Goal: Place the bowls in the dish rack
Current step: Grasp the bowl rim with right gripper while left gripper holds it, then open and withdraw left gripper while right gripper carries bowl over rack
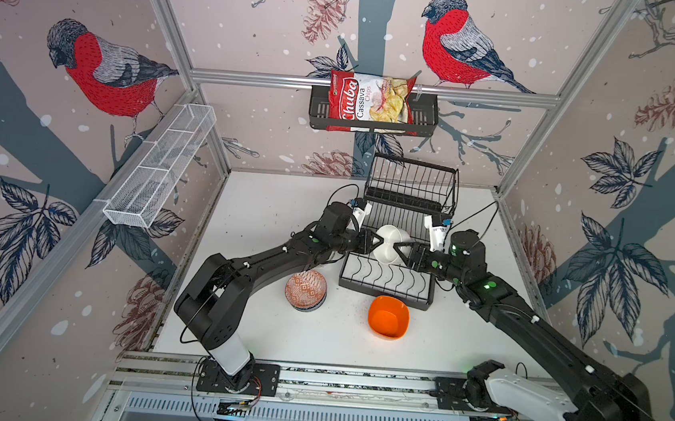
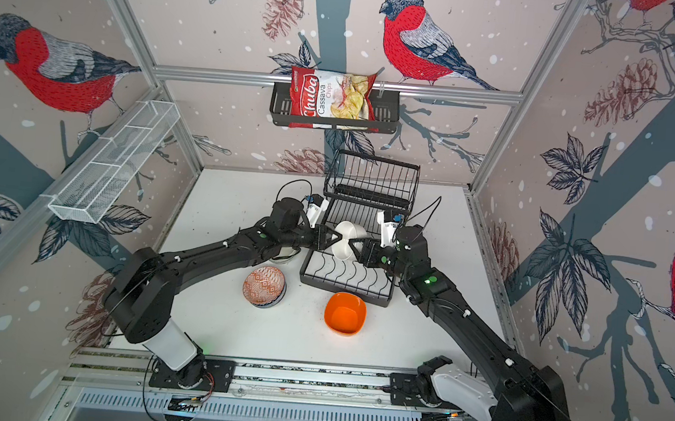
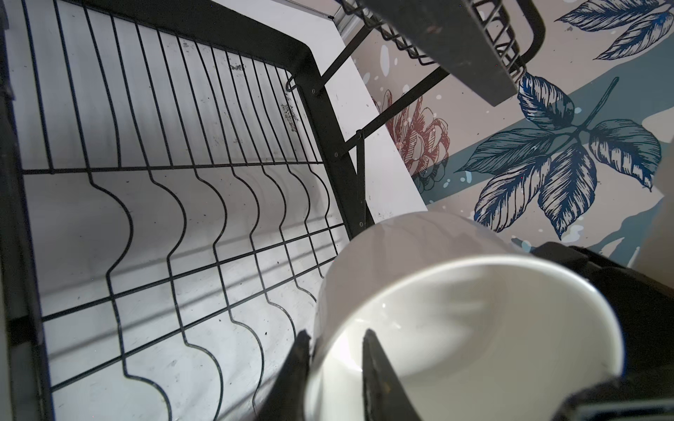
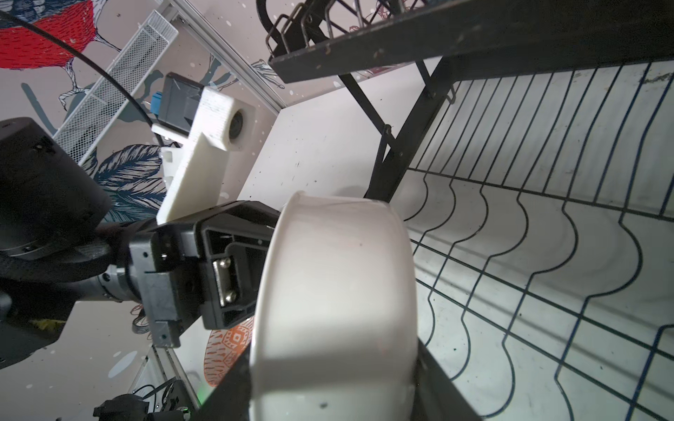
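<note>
In both top views, an orange-patterned round ceramic bowl (image 1: 305, 288) sits nested on a darker one on the white tabletop (image 1: 264, 213). The left gripper (image 1: 374, 241) straddles the rim of a plain white ceramic bowl (image 1: 387, 252), its jaws slightly parted and not pinching. This bowl hangs tilted over the divider tray of the black wire dish rack (image 1: 388, 280). A glossy orange bowl (image 1: 388, 317) stands just before the rack. The right gripper (image 1: 398, 248) clamps the white bowl, its jaws roughly half open.

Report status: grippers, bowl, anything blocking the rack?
Left gripper open astride white bowl rim; right gripper clamped on it. Bowl on edge over dish rack dividers. No obstruction seen.
</note>
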You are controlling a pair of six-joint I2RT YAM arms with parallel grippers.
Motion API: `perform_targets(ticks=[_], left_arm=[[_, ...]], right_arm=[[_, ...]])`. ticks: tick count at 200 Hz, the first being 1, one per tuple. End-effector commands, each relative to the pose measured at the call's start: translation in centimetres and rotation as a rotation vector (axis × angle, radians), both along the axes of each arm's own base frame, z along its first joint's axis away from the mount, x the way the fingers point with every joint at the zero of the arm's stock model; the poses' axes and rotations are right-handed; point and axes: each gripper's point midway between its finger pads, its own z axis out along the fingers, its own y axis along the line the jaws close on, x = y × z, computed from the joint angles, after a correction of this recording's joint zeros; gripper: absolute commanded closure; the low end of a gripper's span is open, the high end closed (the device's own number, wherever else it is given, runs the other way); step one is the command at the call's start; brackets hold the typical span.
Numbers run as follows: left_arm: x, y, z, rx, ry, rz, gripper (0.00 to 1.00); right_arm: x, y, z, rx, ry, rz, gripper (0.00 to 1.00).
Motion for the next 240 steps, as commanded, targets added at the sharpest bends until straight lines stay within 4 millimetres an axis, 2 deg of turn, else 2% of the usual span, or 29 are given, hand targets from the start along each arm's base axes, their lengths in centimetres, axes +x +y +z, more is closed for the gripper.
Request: perform_targets(ticks=[1, 28, 61, 132, 166, 188, 192, 211, 225, 229, 240], left_arm=[[0.2, -0.4, 1.3, -0.024, -0.046, -0.020, 0.65], [0.4, 0.2, 1.3, -0.010, -0.046, -0.003, 0.44], [0.7, 1.2, 1.2, 0.017, -0.055, 0.034, 0.28], [0.4, 3.8, -0.4, 0.089, -0.047, 0.112, 0.25], [0.4, 4.7, -0.8, 0.129, -0.052, 0.130, 0.25], [0.3, 5.0, -0.1, 0.137, -0.077, 0.132, 0.25], [0.0, 5.4, -0.9, 0.150, -0.066, 0.133, 0.25], [-0.2, 6.0, -0.9, 0.153, -0.072, 0.145, 0.24], [-0.4, 6.3, -0.9, 0.153, -0.078, 0.151, 0.24], [-0.5, 6.4, -0.9, 0.153, -0.078, 0.153, 0.24], [-0.6, 6.8, -0.8, 0.153, -0.080, 0.160, 0.24]], right_arm=[[1.0, -0.8, -0.6, -0.063, -0.036, -0.049, 0.53], [1.4, -1.3, -1.2, -0.092, -0.043, -0.072, 0.52], [2.1, -2.1, -1.7, -0.141, -0.063, -0.118, 0.52], [3.9, -3.8, -2.8, -0.263, -0.113, -0.213, 0.52], [4.7, -3.9, -3.0, -0.330, -0.140, -0.234, 0.52], [5.1, -4.1, -3.6, -0.381, -0.154, -0.249, 0.51], [5.2, -4.1, -3.7, -0.391, -0.156, -0.254, 0.51], [5.6, -4.1, -4.0, -0.426, -0.172, -0.267, 0.51], [5.9, -4.0, -3.5, -0.443, -0.195, -0.280, 0.51], [6.1, -4.0, -4.4, -0.465, -0.183, -0.277, 0.51], [6.4, -3.8, -4.4, -0.488, -0.194, -0.281, 0.51]])
